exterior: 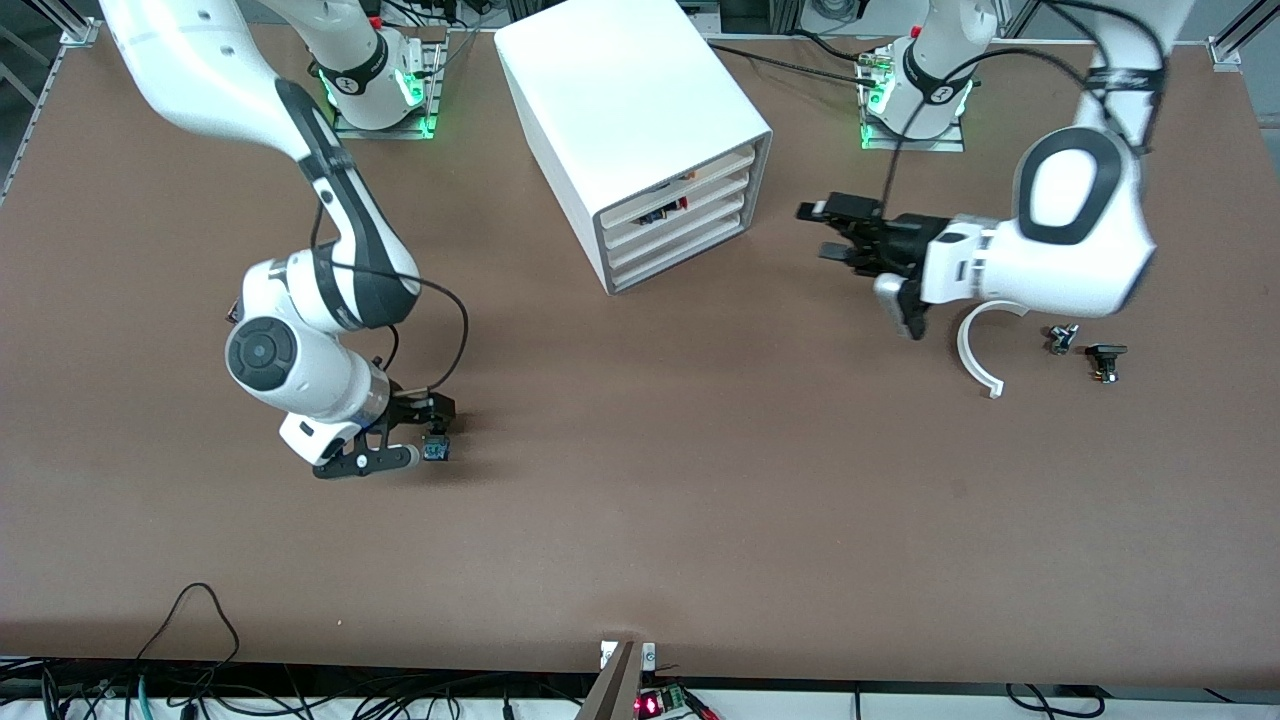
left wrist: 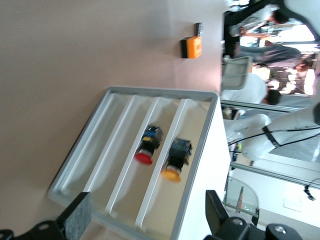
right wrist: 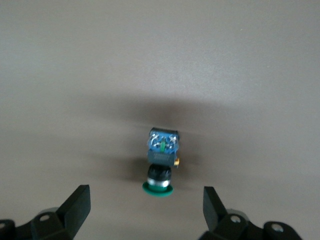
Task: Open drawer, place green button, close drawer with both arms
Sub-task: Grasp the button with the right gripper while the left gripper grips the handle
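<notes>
The white cabinet (exterior: pixel 630 110) stands at the middle of the table's robot side, its four drawers all pushed in. The third drawer from the top (exterior: pixel 690 228) also shows in the left wrist view (left wrist: pixel 122 145). My left gripper (exterior: pixel 822 231) is open and empty in front of the drawers, apart from them; it also shows in its own wrist view (left wrist: pixel 147 212). The green-capped button (exterior: pixel 436 448) lies on its side on the table toward the right arm's end. My right gripper (exterior: pixel 422 431) is open just over it. In the right wrist view the button (right wrist: pixel 161 155) lies just ahead of the open gripper (right wrist: pixel 145 205), cap toward it.
A red button (left wrist: pixel 145 150) and a yellow button (left wrist: pixel 175 160) lie in the two upper drawers. An orange box (left wrist: pixel 191 47) sits on the table beside the cabinet. A white curved piece (exterior: pixel 975 350) and small black parts (exterior: pixel 1105 360) lie under the left arm.
</notes>
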`<action>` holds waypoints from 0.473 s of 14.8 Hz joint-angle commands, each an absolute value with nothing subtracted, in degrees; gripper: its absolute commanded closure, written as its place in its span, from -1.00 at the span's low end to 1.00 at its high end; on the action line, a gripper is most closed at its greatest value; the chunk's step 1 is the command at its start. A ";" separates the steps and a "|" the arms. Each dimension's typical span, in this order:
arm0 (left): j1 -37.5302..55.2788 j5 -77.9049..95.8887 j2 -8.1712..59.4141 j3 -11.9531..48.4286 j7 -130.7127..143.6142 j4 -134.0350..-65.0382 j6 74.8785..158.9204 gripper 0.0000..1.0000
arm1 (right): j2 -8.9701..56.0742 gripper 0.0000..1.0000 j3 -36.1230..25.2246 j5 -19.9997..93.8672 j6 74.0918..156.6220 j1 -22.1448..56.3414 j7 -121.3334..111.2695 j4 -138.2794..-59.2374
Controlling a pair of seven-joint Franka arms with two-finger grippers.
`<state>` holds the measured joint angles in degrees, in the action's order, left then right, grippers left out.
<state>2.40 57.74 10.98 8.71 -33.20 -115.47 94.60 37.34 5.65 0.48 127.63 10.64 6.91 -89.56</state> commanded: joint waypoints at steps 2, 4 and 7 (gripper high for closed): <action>2.29 64.76 18.34 11.60 -43.31 -116.89 98.43 -1.00 | 41.48 -1.00 5.71 0.35 133.75 10.63 7.56 -90.08; 2.37 69.67 23.35 11.86 -50.93 -118.47 98.53 -0.99 | 43.06 -1.00 5.71 0.35 138.15 10.81 7.56 -91.05; 3.34 74.34 26.98 11.95 -57.38 -121.19 98.53 -0.85 | 44.12 -0.89 5.71 0.44 138.95 10.72 7.56 -90.97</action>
<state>2.74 70.57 25.28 11.77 -52.84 -119.64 98.35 44.26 5.58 0.48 137.98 10.76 6.91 -90.58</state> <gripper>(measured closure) 0.022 0.013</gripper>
